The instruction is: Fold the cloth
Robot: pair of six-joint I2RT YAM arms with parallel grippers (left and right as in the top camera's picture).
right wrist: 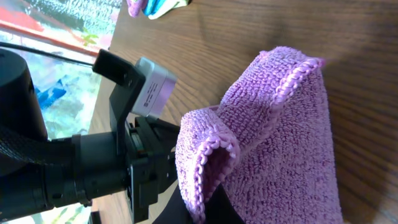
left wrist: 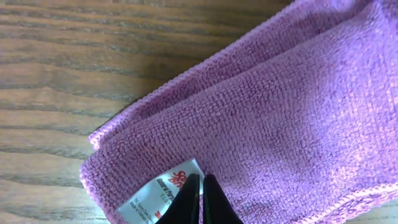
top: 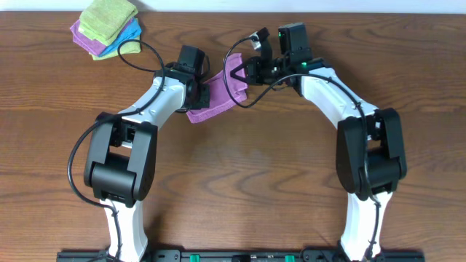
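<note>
At far centre of table (top: 255,167), lilac cloth (top: 217,98) found partly doubled. Left gripper (left wrist: 201,182) pinched shut on it at white tag (left wrist: 158,193); right gripper (top: 245,73) clamped on lifted edge. Lifted edge to be laid hem-to-hem, tension kept even.

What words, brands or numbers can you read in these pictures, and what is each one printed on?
On the white tag sewn to the purple cloth: a red logo and small dark print, both too blurred to read.
Elsewhere in the three views: no text can be read.
</note>
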